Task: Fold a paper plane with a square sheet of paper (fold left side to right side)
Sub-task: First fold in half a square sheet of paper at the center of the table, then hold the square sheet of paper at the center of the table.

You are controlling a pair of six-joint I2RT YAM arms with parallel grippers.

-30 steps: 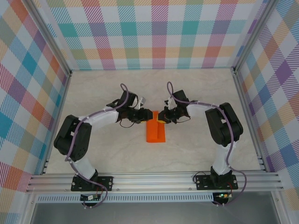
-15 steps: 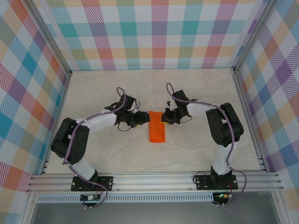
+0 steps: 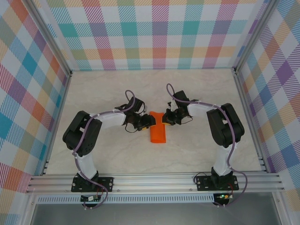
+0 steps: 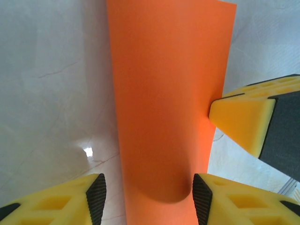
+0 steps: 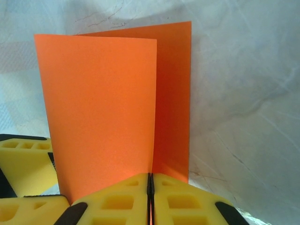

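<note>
Pinched at its right edge in the closed right claw (image 3: 165, 118): folded orange square sheet of paper (image 3: 158, 133), lying mid-surface (image 3: 201, 93). Straddled across its rounded fold by the left claw (image 3: 148, 123), jaws apart, left finger (image 4: 96, 197) clear of the paper.

No words, numbers, labels or brand marks can be read in any view. The orange square sheet of paper (image 3: 158, 133) is plain on every visible face.
</note>
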